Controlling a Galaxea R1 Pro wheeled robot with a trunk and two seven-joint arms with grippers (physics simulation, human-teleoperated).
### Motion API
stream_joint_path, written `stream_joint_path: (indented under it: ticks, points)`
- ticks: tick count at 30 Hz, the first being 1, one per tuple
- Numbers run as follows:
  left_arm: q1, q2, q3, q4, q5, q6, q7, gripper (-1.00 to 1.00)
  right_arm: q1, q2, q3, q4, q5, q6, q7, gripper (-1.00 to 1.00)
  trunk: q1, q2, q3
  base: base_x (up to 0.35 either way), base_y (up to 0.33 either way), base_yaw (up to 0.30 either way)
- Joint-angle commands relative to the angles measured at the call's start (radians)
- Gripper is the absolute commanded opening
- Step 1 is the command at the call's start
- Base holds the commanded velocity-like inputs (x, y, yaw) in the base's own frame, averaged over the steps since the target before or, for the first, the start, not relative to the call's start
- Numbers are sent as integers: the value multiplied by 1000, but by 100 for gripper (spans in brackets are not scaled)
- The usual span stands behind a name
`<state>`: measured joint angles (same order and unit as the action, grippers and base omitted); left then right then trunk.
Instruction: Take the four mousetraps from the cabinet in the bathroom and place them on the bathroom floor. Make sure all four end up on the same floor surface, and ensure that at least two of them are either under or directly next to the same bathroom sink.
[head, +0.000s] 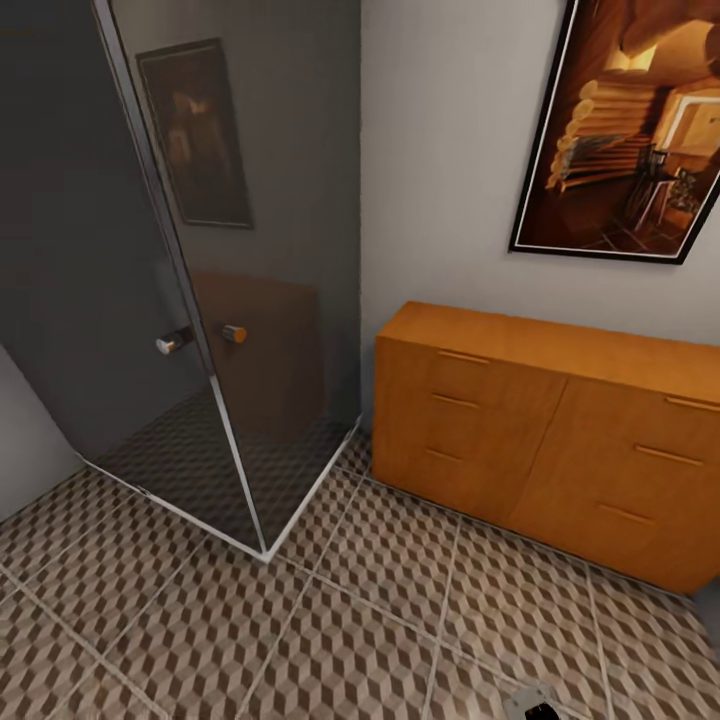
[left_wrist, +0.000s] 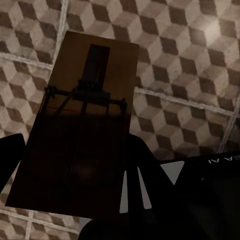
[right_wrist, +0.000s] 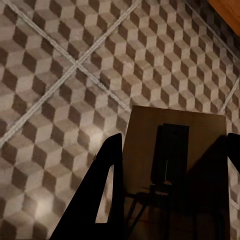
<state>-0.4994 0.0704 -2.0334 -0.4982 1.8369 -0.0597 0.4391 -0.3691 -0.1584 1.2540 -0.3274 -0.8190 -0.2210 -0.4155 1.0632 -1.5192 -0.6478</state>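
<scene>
Head view: high vantage, angled forward and down at a room corner; cabinet (head: 545, 430) at right against the wall, glass shower enclosure (head: 215, 300) at left, bathroom floor (head: 300, 620) across the lower frame, moderately far off

Left wrist view: looks down along the left gripper (left_wrist: 75, 175), very near a mousetrap (left_wrist: 82, 120) held in front of the lens, tiled floor beyond

Right wrist view: likewise down along the right gripper (right_wrist: 170, 185), close on a second mousetrap (right_wrist: 175, 165), cabinet edge just in one corner

Shared by all three: the cube-pattern floor
</scene>
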Motion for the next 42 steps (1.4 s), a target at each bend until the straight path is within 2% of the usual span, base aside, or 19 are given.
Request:
stream_joint_path:
  ticks: [1,16,28,42]
  points:
    - [-2,0,-8,-3,9,-6,4,-100,-1,-1,8,-2,-11,-4,-5,-100,0,-1,0,-3,0,213]
    - [-2,2,-7,-3,9,-6,4,-100,-1,-1,8,-2,-12,-3,-5,-100,0,-1,18,0,0,213]
    - [7,3,-7,-1,9,-8,3,-100,0,14,8,7,-18,-3,-5,-100,0,-1,29,0,0,243]
    - [13,2,-7,16,9,-8,3,-100,1,16,8,8,-19,-3,-5,-100,0,-1,40,0,0,260]
